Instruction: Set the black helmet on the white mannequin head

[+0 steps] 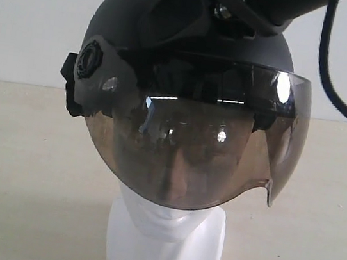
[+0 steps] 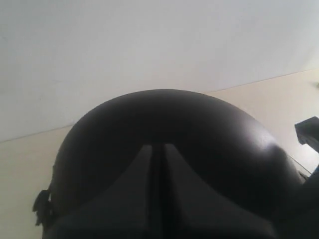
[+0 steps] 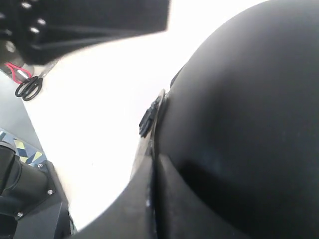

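Note:
The black helmet (image 1: 173, 39) sits over the white mannequin head (image 1: 165, 232), its smoky visor (image 1: 197, 146) down over the face; only chin and blocky neck base show below. Black arm parts (image 1: 235, 12) rest on the helmet's crown. In the left wrist view my left gripper (image 2: 158, 147) is shut, its fingertips lying against the helmet shell (image 2: 199, 124) with nothing seen between them. In the right wrist view my right gripper (image 3: 153, 162) is shut on a thin edge at the helmet's (image 3: 249, 109) side, just below the visor pivot (image 3: 148, 117).
The head stands on a beige table (image 1: 19, 166) before a white wall. A black cable (image 1: 335, 81) hangs at the upper right. Black-handled scissors (image 3: 27, 87) lie at the table's edge, and an arm base (image 3: 25, 186) stands beside it.

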### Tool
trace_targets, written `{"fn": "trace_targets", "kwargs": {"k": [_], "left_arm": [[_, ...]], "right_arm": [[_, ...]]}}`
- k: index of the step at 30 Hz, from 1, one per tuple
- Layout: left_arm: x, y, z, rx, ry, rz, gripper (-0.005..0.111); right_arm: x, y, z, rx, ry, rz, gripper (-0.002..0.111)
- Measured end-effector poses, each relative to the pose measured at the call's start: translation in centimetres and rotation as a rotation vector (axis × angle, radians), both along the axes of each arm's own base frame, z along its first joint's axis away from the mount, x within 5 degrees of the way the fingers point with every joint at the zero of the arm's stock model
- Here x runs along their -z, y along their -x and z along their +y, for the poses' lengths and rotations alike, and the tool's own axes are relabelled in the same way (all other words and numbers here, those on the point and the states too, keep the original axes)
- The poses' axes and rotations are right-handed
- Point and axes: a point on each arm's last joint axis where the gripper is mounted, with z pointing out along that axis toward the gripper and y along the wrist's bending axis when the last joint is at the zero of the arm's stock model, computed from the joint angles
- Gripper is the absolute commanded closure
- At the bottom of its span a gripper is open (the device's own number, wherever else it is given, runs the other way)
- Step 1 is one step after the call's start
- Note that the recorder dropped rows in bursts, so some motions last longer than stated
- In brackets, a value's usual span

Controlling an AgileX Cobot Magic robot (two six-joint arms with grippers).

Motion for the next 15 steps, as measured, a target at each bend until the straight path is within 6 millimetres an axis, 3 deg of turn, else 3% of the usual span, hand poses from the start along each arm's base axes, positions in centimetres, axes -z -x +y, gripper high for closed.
{"fn": "trace_targets", "kwargs": {"k": [8,15], "left_arm": [[-0.1,2.1,2.9,-0.076,-0.001,0.001,0.102],[0.0,2.7,3.6,-0.095,-0.009,0.014,0.102]], "right_arm": [[0.3,0.3,-0.1,-0.020,0.028,0.031,0.109],[1.1,1.0,0.1,-0.062,0.084,0.094,0.109]]}}
